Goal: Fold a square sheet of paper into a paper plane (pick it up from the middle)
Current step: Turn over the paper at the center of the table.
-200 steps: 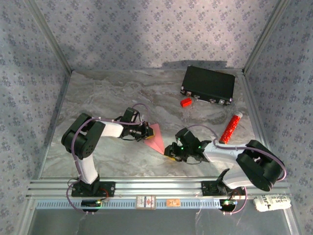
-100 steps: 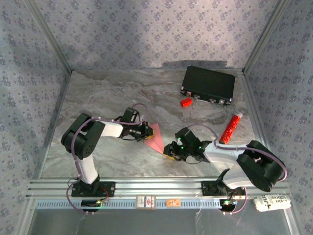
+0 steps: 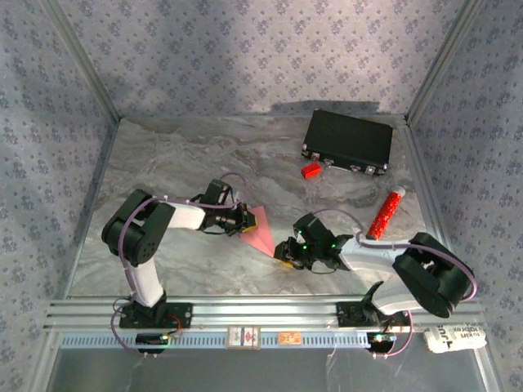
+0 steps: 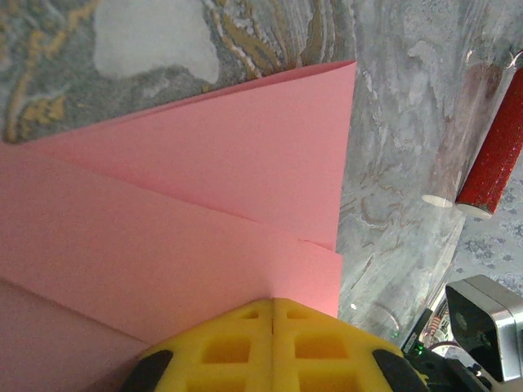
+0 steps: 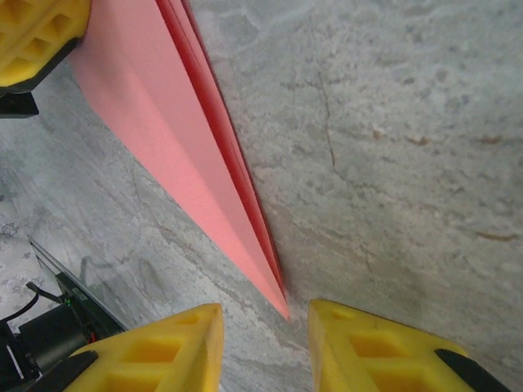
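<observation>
Grey marbled tabletop [image 3: 163, 155] spread wide, a black rectangular hard case [image 3: 349, 139] sitting upper right. Centre frame, the slim salmon-pink folded paper plane [image 3: 261, 230] lay flat. On its wide end, the left gripper [image 4: 272, 309] was fully closed, yellow tips pressing down; at its point, the right gripper [image 5: 265, 327] stood partly open, empty, jaws straddling the tip.

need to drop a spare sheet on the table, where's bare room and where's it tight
Free: the far-left marble behind the left gripper, and the near strip before the folded paper. Crowded: right side, with black case, red block, tube.
</observation>
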Motion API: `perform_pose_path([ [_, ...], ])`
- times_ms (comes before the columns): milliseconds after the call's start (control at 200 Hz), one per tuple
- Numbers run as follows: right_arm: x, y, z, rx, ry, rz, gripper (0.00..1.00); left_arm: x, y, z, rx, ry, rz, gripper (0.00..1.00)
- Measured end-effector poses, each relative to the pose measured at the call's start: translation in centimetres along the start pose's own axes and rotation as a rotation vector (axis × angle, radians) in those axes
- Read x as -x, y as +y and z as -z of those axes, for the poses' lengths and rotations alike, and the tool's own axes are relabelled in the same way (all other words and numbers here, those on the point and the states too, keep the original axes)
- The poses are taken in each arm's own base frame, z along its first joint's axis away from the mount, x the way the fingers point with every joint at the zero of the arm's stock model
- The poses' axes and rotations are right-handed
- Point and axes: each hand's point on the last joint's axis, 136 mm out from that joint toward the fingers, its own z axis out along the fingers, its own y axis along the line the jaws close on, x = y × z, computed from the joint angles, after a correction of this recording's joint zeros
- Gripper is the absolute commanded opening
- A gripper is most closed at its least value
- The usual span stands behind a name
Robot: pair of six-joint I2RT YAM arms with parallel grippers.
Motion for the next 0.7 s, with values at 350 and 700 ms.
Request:
perform_pose_path([
  [350, 0.8, 1.0, -0.4, 0.047, -0.022, 0.016, 0.31, 0.0, 0.0, 0.0, 0.000, 0.000, 0.000, 0.00],
  [700, 1.6, 1.6, -0.4, 0.082, -0.039, 0.021, 0.25, 0.0, 0.0, 0.0, 0.000, 0.000, 0.000, 0.00],
])
